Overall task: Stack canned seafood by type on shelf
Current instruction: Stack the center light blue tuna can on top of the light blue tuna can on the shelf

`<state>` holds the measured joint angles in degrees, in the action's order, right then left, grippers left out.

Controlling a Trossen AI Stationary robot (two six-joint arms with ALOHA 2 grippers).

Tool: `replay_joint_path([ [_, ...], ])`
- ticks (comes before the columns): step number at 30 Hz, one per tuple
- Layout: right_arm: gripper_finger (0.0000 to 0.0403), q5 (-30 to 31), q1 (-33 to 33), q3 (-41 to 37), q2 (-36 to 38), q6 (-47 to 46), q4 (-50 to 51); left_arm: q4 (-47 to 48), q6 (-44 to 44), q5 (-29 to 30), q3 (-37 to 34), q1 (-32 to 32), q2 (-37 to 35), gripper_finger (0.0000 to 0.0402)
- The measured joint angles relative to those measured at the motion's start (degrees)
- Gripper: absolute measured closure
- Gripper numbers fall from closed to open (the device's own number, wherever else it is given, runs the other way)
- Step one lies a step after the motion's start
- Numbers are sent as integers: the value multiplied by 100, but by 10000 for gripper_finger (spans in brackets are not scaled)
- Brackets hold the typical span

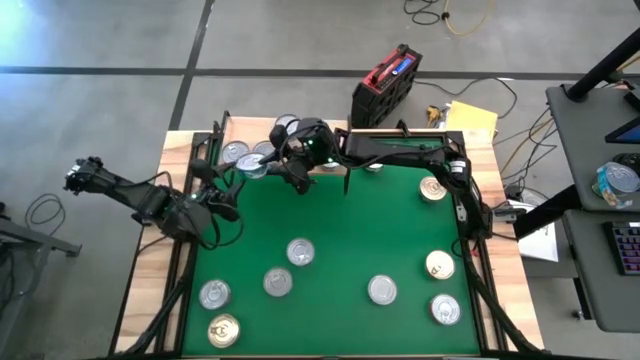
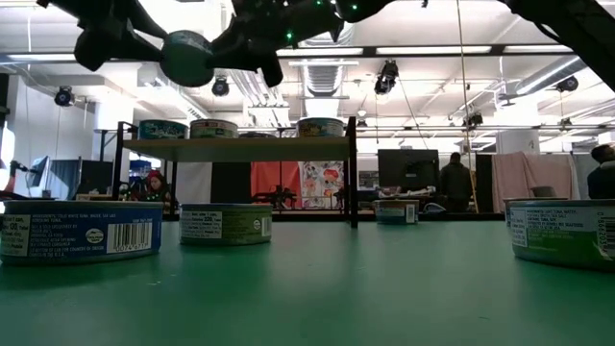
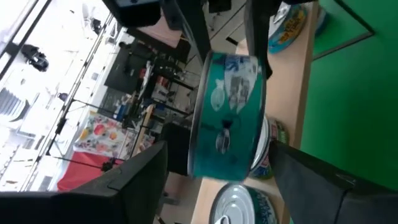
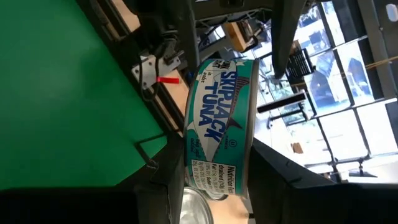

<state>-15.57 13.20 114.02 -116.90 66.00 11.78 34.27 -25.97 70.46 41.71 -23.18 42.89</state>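
Right gripper (image 1: 262, 166) pinches a teal tin (image 4: 219, 124) by its rim edges, held above the shelf (image 2: 235, 144) at the mat's far left corner. Left gripper (image 1: 226, 187) hangs spread beside the shelf. Tin judged rigid, smooth, moderately heavy; grip across the rim edges. Count: nine tins loose on the mat (image 1: 360, 230), about four on the shelf.

- The right arm reaches from the desk's right side across its far edge, elbow bent, to the far-left area.
- The right gripper (image 1: 262, 166) is high above the surface, its fingers (image 4: 186, 37) clamped on a tin (image 4: 221, 124).
- The left arm comes in over the desk's left edge.
- The left gripper (image 1: 222, 196) is spread wide, holding nothing, its fingers (image 3: 140, 177) pointing toward the right gripper.
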Motion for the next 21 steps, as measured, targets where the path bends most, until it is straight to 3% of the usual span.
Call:
replay_joint_path([
  [6,280,11,-58,0,0,-2,-1,-477,-395,-394,0,7,0,158],
  [14,280,9,-106,-2,0,-26,39,-426,-472,-392,-7,34,18,274],
  [18,280,15,-117,-2,0,-20,34,-449,-538,-383,-9,35,24,274],
  [21,280,39,-117,-2,0,2,-20,-531,-486,-204,-9,40,72,227],
])
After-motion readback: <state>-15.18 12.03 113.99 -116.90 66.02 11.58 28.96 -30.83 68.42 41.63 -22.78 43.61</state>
